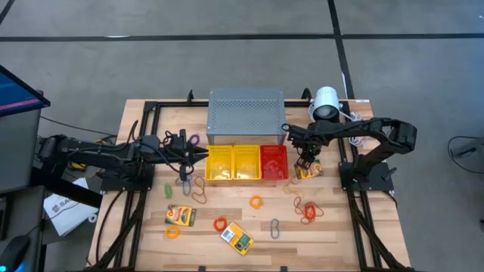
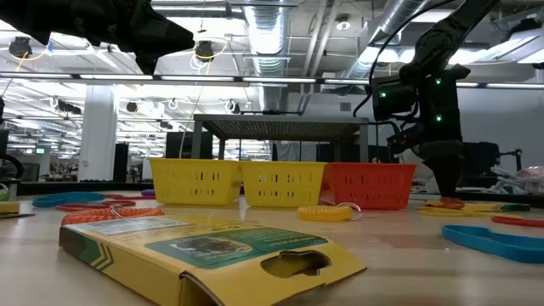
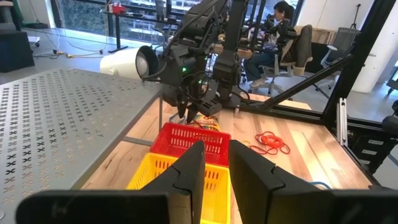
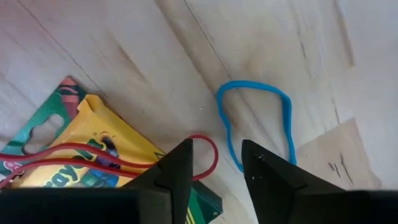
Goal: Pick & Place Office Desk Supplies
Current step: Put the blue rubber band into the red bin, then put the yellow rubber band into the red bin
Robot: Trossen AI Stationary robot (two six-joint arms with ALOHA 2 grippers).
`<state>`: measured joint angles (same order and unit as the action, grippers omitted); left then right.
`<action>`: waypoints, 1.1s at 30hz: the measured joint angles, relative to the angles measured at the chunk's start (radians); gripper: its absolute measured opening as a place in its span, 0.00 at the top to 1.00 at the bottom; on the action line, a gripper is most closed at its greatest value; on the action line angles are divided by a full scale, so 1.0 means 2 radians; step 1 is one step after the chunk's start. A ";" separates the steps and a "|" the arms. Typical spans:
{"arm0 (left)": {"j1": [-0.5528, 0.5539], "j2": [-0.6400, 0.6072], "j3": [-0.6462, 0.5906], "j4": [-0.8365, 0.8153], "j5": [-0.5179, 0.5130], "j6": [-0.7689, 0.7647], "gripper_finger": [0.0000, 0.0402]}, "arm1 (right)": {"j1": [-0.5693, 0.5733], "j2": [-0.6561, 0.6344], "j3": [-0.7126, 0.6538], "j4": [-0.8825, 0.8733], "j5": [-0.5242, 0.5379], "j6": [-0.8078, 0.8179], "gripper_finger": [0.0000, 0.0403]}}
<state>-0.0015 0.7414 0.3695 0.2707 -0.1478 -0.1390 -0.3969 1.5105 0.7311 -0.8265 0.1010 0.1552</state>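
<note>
right end effector (image 4: 216,163) points down over a red band (image 4: 112,155), fingers parted, empty; left's state unclear.

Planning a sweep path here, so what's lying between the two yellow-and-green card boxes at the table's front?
An orange band loop lies on the wood between the left card box and the right card box. The high view shows it.

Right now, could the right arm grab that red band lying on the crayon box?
Probably yes. The right gripper hangs just above the red band on the crayon box, fingers parted, and nothing lies between them.
</note>
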 joint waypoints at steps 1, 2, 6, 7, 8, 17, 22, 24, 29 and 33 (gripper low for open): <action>0.000 0.000 0.000 0.001 0.000 0.000 0.83 | 0.000 0.000 0.000 0.000 0.000 -0.001 0.71; 0.000 0.000 0.000 0.001 0.000 0.000 0.83 | 0.000 0.000 0.000 0.000 0.000 -0.001 0.74; 0.000 0.000 0.000 0.006 0.000 0.000 0.83 | 0.000 0.000 0.000 0.000 -0.003 -0.002 0.85; 0.000 0.000 0.000 0.008 0.000 0.000 0.83 | 0.000 0.000 0.000 0.000 -0.003 -0.003 0.88; 0.000 0.000 0.000 0.009 0.000 0.000 0.83 | 0.000 0.000 0.000 0.000 -0.003 -0.003 0.91; 0.000 0.000 0.000 0.011 0.000 0.000 0.83 | 0.000 0.000 0.000 -0.002 -0.003 -0.003 0.99; 0.000 0.000 0.000 0.011 0.000 0.000 0.83 | 0.003 0.000 0.010 -0.023 -0.001 0.007 0.99; 0.000 0.000 0.000 0.011 0.000 -0.001 0.83 | 0.006 0.000 0.011 -0.028 -0.001 0.009 1.00; 0.000 0.000 0.000 0.011 0.000 -0.004 0.83 | 0.024 -0.006 0.011 -0.029 -0.033 0.010 0.99; 0.000 0.000 0.000 0.011 0.000 -0.004 0.83 | 0.045 -0.022 0.011 -0.032 -0.056 0.011 0.98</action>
<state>-0.0017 0.7415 0.3695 0.2934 -0.1475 -0.1472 -0.3062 1.4661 0.7540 -0.8912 -0.0116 0.1764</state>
